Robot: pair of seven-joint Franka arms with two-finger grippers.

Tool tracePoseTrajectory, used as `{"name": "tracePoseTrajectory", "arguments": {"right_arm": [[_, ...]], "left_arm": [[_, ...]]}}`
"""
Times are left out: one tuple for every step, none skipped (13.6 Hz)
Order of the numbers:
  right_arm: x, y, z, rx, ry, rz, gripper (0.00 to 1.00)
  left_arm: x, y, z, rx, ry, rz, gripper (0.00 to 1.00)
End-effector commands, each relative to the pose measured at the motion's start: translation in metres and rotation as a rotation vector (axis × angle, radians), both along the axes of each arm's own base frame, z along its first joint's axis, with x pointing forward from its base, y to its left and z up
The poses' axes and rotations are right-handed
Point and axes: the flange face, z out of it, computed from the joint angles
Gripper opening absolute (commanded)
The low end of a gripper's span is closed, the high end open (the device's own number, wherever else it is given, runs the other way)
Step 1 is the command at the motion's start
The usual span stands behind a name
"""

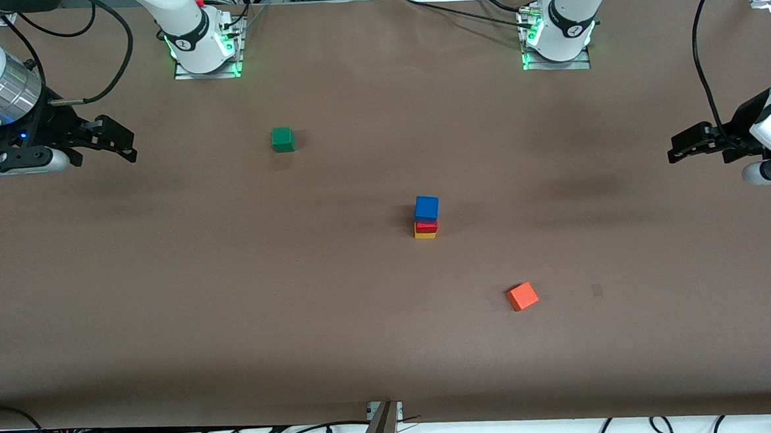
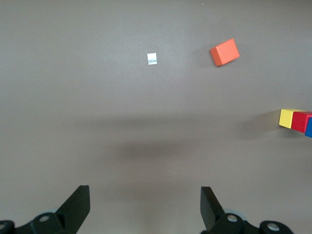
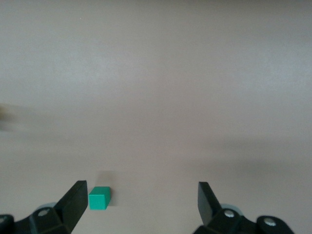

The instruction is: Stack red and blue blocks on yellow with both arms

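Note:
A stack stands near the middle of the table: the blue block [image 1: 426, 208] on the red block [image 1: 426, 227] on the yellow block [image 1: 425, 234]. The left wrist view shows the yellow block [image 2: 287, 117], the red block [image 2: 301, 121] and an edge of the blue block [image 2: 308, 127]. My left gripper [image 1: 682, 147] is open and empty, up over the left arm's end of the table; its fingertips [image 2: 78, 200] show with bare table between them. My right gripper [image 1: 118, 143] is open and empty, up over the right arm's end of the table, with its fingertips [image 3: 75, 200] wide apart.
A green cube [image 1: 282, 139] lies toward the right arm's side, farther from the front camera than the stack; it shows in the right wrist view [image 3: 99, 198]. An orange cube [image 1: 522, 296] lies nearer the front camera, also in the left wrist view [image 2: 224, 52]. Cables run along the table's edges.

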Motion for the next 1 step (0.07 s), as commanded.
{"name": "tracePoseTrajectory", "arguments": {"right_arm": [[0.0053,0.0028,0.0000,-0.011,-0.004,0.020,1.00]], "left_arm": [[-0.0003,-0.0007,0.0016,-0.008,-0.009,-0.009,1.00]]}}
